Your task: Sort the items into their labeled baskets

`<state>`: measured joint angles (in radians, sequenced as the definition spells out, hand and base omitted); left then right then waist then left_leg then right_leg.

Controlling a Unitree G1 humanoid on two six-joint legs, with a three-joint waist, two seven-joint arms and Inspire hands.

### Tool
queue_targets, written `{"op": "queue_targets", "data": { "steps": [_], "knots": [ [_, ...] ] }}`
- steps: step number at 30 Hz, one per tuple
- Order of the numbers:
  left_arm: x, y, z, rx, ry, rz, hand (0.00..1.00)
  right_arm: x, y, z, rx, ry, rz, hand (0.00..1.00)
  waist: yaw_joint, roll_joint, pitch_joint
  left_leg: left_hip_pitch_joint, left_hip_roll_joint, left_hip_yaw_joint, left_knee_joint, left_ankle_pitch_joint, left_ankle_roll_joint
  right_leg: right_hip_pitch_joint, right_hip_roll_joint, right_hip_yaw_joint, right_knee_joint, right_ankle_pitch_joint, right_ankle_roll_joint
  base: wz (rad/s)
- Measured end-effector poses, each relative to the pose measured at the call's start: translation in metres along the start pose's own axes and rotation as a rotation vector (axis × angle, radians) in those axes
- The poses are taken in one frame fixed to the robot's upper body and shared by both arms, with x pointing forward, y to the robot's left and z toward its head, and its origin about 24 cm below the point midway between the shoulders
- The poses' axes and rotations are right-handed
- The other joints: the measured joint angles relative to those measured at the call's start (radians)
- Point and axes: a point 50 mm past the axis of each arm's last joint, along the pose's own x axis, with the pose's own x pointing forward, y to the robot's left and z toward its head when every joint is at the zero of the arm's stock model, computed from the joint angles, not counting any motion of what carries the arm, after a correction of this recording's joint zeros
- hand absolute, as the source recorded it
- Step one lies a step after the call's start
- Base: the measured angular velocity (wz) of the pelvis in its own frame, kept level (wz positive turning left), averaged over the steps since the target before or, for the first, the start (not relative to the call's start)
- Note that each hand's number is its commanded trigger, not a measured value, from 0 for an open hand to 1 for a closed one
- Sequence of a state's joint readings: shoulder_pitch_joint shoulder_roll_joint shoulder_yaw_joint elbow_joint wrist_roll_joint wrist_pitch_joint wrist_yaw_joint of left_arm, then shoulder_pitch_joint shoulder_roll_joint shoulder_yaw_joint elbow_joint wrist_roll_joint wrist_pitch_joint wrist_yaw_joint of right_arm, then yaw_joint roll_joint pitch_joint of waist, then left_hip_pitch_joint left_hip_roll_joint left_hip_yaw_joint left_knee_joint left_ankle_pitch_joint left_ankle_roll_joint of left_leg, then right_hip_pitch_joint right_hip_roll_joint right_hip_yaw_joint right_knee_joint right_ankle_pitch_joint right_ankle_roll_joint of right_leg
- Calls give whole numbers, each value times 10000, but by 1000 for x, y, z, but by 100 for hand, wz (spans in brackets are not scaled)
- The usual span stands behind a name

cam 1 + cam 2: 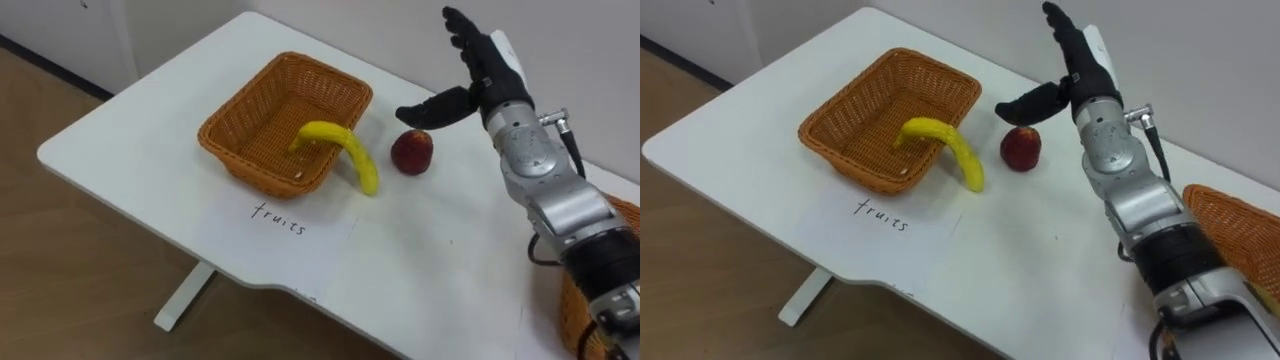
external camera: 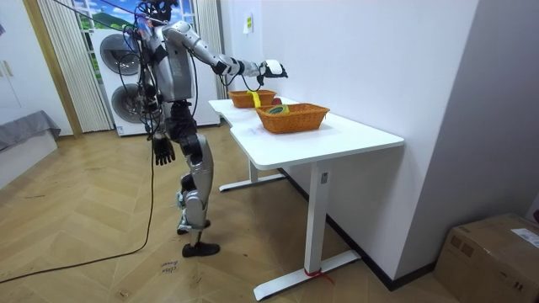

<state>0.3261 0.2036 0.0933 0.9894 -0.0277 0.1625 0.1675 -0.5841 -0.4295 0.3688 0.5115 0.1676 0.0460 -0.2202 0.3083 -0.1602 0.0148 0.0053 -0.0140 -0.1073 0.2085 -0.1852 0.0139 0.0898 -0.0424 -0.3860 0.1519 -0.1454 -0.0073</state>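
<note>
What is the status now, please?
Right hand open, raised by apple. Left hand hangs at side. Banana across fruit basket rim. Nothing blocks apple.

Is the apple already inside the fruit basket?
No, the apple sits on the white table beside the wicker basket.

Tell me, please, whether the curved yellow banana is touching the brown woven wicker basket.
Touching. In the left eye view the banana lies across the right rim of the basket, one end inside, the other outside.
</note>
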Motion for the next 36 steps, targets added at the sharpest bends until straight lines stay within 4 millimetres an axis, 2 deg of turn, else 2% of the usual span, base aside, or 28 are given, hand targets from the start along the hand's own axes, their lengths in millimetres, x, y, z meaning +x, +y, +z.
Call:
{"op": "queue_targets", "data": {
  "steps": [7,8,16,21,24,26,34,36],
  "knots": [
    [0,0,3,22,-112,105,0,-4,6,-25,723,1149,-40,0,25,16,-9,-12,3,77,-2,1,1,-32,-5,18,3,0,0,0],
    [-1,0,4,120,-185,118,0,-4,8,-29,770,1329,-26,0,24,41,8,-16,5,80,3,1,1,-33,-8,17,3,0,0,0],
    [0,-1,10,127,-464,109,0,-6,12,-38,825,1739,106,0,65,82,30,-386,4,74,194,7,16,-303,-60,-19,43,2,-4,1],
    [0,-4,20,290,-720,13,0,-6,10,-47,725,2137,122,0,301,44,2,-846,8,99,314,37,38,-762,-76,-26,200,16,-25,0],
    [0,-5,20,444,-745,-34,0,-7,12,-52,740,2367,248,0,394,43,18,-974,4,126,312,42,45,-920,-85,-28,209,18,-25,-1],
    [0,-6,21,473,-748,-49,0,-7,14,-52,773,2410,290,0,450,12,56,-1029,17,168,296,43,43,-1007,-73,6,209,19,-27,-5],
    [1,-11,40,585,-1234,-180,0,-5,16,-50,791,2366,259,0,445,-115,148,-1481,12,183,396,52,47,-1429,-87,-38,187,29,-37,1],
    [1,-11,44,572,-1338,-182,0,-6,14,-55,689,2616,154,0,489,-159,177,-1518,14,213,468,52,47,-1444,-101,-32,184,28,-37,6]
  ]
}}
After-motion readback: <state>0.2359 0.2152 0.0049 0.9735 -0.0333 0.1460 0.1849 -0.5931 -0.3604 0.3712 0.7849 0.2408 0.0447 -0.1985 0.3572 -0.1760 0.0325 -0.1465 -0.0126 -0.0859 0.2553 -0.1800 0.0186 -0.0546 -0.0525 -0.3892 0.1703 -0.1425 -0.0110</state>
